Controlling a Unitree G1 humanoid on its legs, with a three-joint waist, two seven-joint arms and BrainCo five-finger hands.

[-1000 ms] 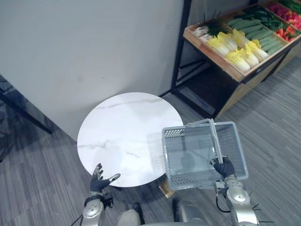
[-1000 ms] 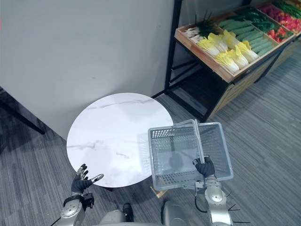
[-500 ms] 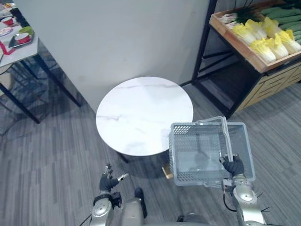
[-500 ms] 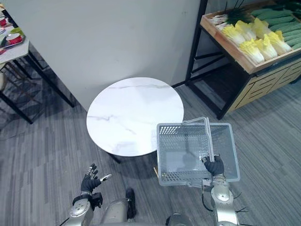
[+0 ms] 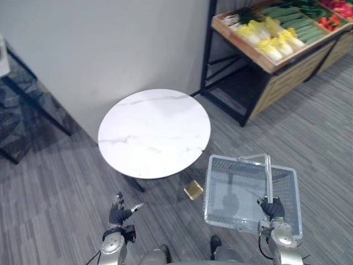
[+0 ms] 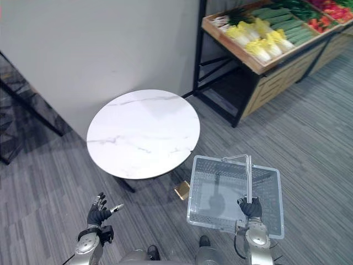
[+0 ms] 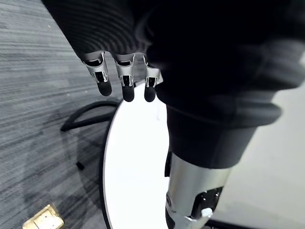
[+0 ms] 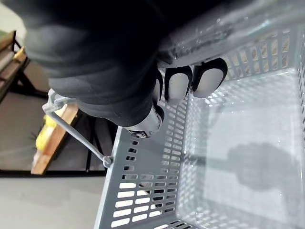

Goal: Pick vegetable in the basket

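Right hand [image 5: 272, 208], fingers clenched round the handle [image 5: 269, 176] of the grey basket [image 5: 208, 193], held it above the floor, near right of the round white table [image 5: 154, 132]. Left hand [image 5: 117, 213] hung near left, fingers released. Vegetables [image 5: 266, 38] lay on the far-right shelf [image 5: 287, 83], well apart from the basket.

A round white table [image 5: 154, 132] with faint grey marble veins stands on grey striped carpet [image 5: 49, 187], close to a plain pale wall [image 5: 110, 44]. On the carpet, just beside the table's near edge, lies a small brass-coloured square block [image 5: 193, 190]. To the right of the table, by the wall, is a slanted wooden display stand [image 5: 284, 83] on a black metal frame [image 5: 205, 55]. At the far left, dark slanted table legs [image 5: 41, 102] cross the carpet.
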